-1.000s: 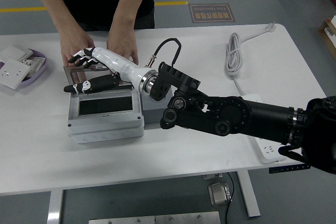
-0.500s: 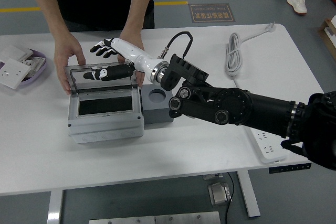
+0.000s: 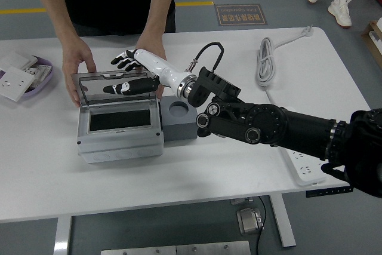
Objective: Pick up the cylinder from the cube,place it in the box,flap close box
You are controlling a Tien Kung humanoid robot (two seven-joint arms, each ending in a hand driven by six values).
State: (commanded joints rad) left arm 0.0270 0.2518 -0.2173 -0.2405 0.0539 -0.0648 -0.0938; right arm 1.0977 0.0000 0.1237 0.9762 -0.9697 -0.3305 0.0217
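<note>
- The right hand (image 3: 132, 70) reaches in from the right on a long black arm, its white-and-black fingers (image 3: 122, 61) spread and holding nothing; the thumb lies along the raised clear flap (image 3: 113, 88) of the box, and the other fingertips sit just behind the flap's top edge.
- The desk (image 3: 197, 165) is white and wide, with its near edge toward the bottom of the view.
- A person stands at the far side in a dark top; one hand (image 3: 76, 64) rests on the desk at the flap's far left corner, the other hand (image 3: 152, 49) lies just behind the robot's wrist.
- The box (image 3: 119, 135) is light grey and rectangular with a dark window in its top face; its flap is a smoky transparent lid standing tilted upward at the box's far edge.
- The cube (image 3: 179, 125) is dark grey and sits touching the box's right side; a round hole (image 3: 178, 109) shows in its top.
- The cylinder cannot be made out in this view.
- A coiled white cable (image 3: 265, 58) lies on the desk's right part, well apart from the box.
- A purple tray (image 3: 45, 82) with white socket plates sits at the left edge.
</note>
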